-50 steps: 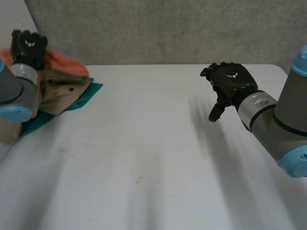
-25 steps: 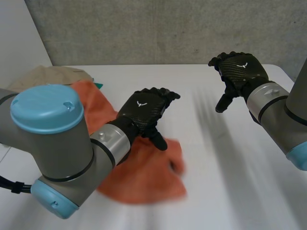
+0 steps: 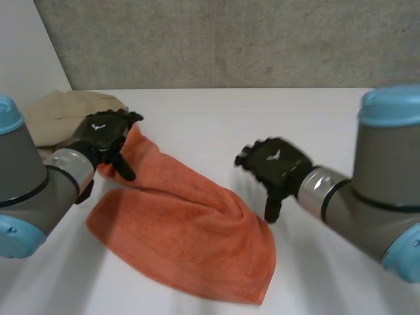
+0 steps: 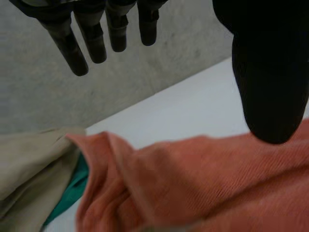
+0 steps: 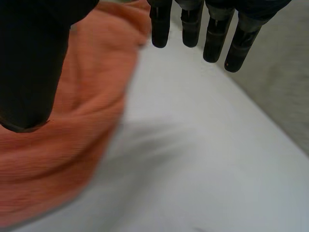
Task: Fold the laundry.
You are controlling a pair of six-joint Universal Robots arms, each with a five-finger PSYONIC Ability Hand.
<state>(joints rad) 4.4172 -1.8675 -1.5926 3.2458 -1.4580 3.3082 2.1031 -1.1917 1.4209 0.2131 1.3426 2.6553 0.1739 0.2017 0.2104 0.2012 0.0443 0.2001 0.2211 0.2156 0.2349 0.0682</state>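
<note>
Orange towel (image 3: 190,230) lies rumpled on the table (image 3: 216,111) — your left hand (image 3: 105,134) and right hand (image 3: 275,164) are spread wide, empty; pinch opposite corners, pull flat.

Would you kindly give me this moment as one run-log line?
left hand: open, over far corner of orange towel | right hand: open, beside its edge | fold: not yet begun

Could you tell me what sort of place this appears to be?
Probably a robotics test bench: a white table against a plain grey wall, with just an orange towel and a beige cloth pile.
</note>
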